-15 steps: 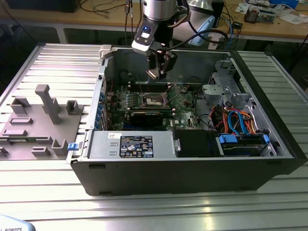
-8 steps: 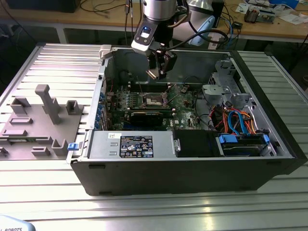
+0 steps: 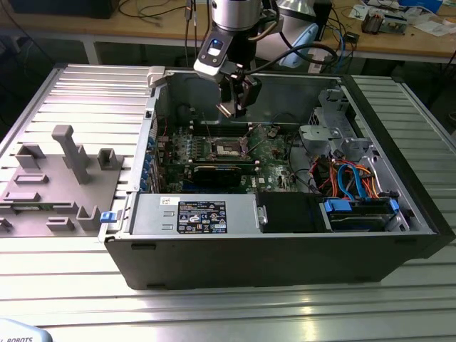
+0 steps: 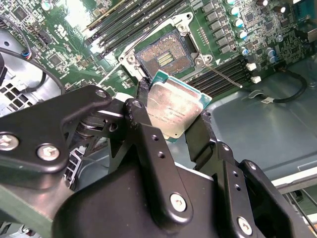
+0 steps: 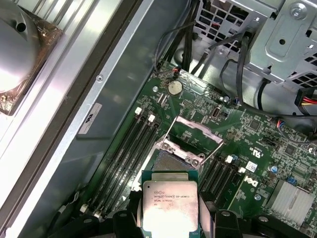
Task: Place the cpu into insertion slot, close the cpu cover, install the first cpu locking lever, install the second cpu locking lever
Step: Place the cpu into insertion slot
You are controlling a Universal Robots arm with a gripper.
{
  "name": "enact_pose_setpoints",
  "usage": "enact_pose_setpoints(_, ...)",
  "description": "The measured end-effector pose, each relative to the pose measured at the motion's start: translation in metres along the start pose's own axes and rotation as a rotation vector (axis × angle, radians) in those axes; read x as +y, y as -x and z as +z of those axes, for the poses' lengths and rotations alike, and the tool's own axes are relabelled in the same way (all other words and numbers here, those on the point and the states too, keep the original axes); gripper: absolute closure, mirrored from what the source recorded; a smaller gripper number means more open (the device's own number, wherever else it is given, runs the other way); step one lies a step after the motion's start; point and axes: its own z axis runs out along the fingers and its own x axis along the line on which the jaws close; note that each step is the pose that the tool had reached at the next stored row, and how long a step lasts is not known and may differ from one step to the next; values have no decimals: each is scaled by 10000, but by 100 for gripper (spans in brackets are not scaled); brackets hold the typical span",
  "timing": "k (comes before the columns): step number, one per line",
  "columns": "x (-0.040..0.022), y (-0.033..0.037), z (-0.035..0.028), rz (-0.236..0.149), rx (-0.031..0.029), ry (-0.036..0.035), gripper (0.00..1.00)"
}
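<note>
The cpu (image 4: 173, 111), a small square chip with a silver-grey top and a green edge, is held by its sides between the black fingers (image 4: 200, 131) of my gripper (image 4: 174, 104), which is shut on it. In the first wrist view the cpu (image 5: 171, 203) hangs just short of the insertion slot (image 5: 171, 159) and covers the slot's near edge. The slot's dark centre (image 4: 166, 57) lies bare. The cpu cover (image 5: 195, 130) stands swung up behind the slot. Two thin locking levers (image 5: 216, 148) stick up beside it. In the exterior view my gripper (image 3: 235, 105) hovers above the green motherboard (image 3: 274, 153).
Black memory slots (image 5: 126, 153) flank the socket. A metal drive cage (image 3: 335, 132) with blue and orange cables (image 3: 353, 178) fills the case toward the exterior view's right. The power supply (image 3: 192, 214) sits at the front. A grey fixture (image 3: 60, 178) lies outside the case.
</note>
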Motion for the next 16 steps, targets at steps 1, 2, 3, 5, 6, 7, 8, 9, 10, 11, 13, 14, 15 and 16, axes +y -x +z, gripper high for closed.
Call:
enact_pose_setpoints(1, 0, 0, 0, 14, -1, 1, 46)
enact_pose_setpoints(2, 0, 0, 0, 27, -3, 0, 46)
enact_pose_setpoints(3, 0, 0, 0, 44, -5, 0, 46)
enact_pose_setpoints(5, 0, 0, 0, 78, -10, -1, 46)
enact_pose_setpoints(6, 0, 0, 0, 100, -12, 0, 46)
enact_pose_setpoints(7, 0, 0, 0, 128, -16, -1, 46)
enact_pose_setpoints(8, 0, 0, 0, 155, -21, -2, 46)
enact_pose_setpoints(9, 0, 0, 0, 170, -24, -2, 46)
enact_pose_setpoints(10, 0, 0, 0, 187, -26, -3, 46)
enact_pose_setpoints(11, 0, 0, 0, 209, -30, -4, 46)
enact_pose_setpoints(13, 0, 0, 0, 245, -37, -5, 46)
enact_pose_setpoints(14, 0, 0, 0, 260, -39, -5, 46)
enact_pose_setpoints(15, 0, 0, 0, 276, -43, -7, 46)
enact_pose_setpoints(16, 0, 0, 0, 298, -47, -8, 46)
